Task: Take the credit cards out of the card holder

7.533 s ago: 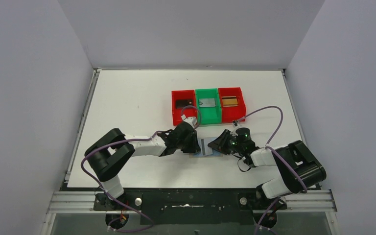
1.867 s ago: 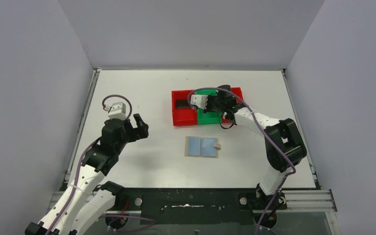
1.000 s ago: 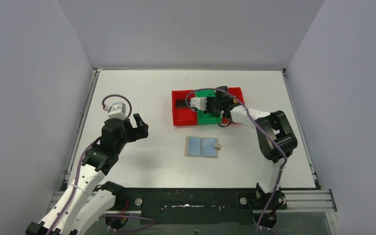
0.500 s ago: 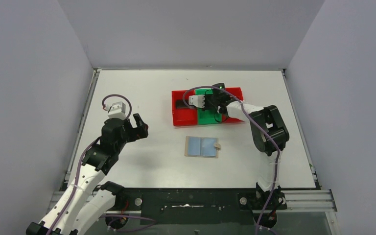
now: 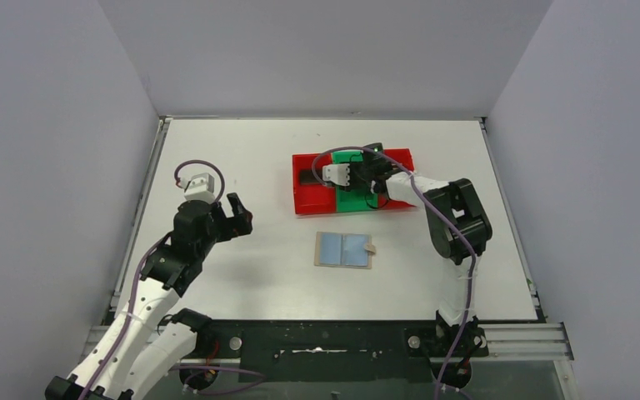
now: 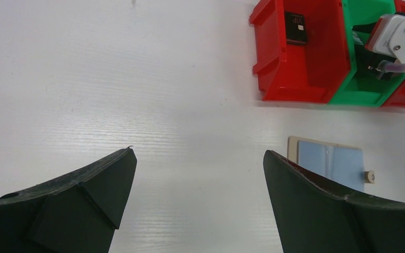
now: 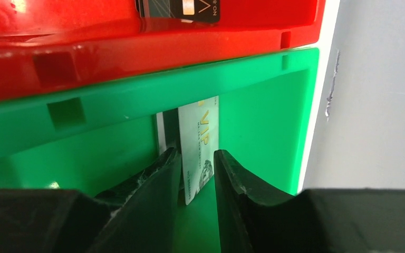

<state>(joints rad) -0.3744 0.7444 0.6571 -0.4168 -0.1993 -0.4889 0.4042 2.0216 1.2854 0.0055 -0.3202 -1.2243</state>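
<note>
1. Right gripper (image 7: 196, 153): jaws narrowly apart with a silver card (image 7: 199, 134) upright between them; I cannot tell if it is pinched.
2. Around it is the green bin (image 7: 258, 105); beyond is a red bin (image 7: 137, 47) holding a dark card (image 7: 179, 7).
3. Left gripper (image 6: 199, 153): wide and empty, with the card holder (image 6: 329, 161) lying open on the table to its right.
</note>
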